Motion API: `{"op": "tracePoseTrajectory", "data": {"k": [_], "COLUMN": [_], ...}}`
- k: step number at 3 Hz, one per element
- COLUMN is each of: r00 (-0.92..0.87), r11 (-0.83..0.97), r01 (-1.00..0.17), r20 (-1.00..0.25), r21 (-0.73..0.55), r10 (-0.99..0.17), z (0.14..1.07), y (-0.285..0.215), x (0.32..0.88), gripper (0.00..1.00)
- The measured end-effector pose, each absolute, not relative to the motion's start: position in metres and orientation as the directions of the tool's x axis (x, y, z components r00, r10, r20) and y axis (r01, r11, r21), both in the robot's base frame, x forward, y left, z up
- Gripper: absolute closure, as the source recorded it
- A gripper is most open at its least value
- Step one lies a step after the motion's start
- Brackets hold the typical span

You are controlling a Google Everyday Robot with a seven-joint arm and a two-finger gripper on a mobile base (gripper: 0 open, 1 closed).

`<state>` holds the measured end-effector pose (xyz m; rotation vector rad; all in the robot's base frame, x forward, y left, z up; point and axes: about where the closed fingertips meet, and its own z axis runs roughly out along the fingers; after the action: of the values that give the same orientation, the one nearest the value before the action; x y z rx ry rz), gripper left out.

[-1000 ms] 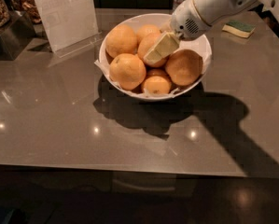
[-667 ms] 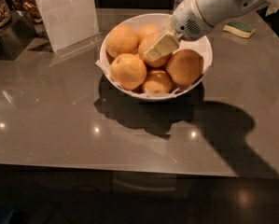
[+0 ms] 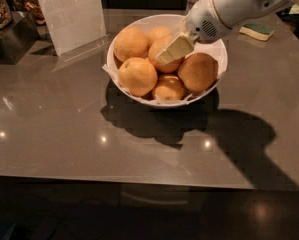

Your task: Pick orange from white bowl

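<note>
The white bowl (image 3: 215, 52) sits on the grey table, lined with crinkled white paper and holding several oranges. Large ones lie at the back left (image 3: 131, 43), front left (image 3: 137, 76) and right (image 3: 197, 72). A smaller one (image 3: 169, 88) lies at the front. My gripper (image 3: 175, 48) reaches in from the upper right on a white arm. Its cream tip lies against the middle orange (image 3: 161, 61), which it partly hides. Whether that orange is held does not show.
A clear sign holder (image 3: 71, 14) stands behind the bowl to the left. A dark box (image 3: 9, 34) is at the far left. A yellow-green sponge (image 3: 257, 30) lies at the back right. The table's front edge (image 3: 139, 180) runs below.
My gripper has edged slightly up and to the right over the middle orange. The bowl and the other oranges have not moved.
</note>
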<state>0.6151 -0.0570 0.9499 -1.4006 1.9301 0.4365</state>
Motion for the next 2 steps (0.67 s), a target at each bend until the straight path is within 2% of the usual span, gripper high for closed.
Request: {"op": "tracePoseTrajectory", "data": {"k": [1,2], "r00": [-0.167,-0.17], "r11": [0.33,0.324], "r01": [-0.937,-0.94], "r20": [-0.689,-0.684], "r21": [-0.111,-0.103], "r10": [-0.705,-0.709], "z": [0.9442,0.944], "y": [-0.0515,-0.0502], "x": [0.6179,0.6189], "gripper": [0.81,0.58]}}
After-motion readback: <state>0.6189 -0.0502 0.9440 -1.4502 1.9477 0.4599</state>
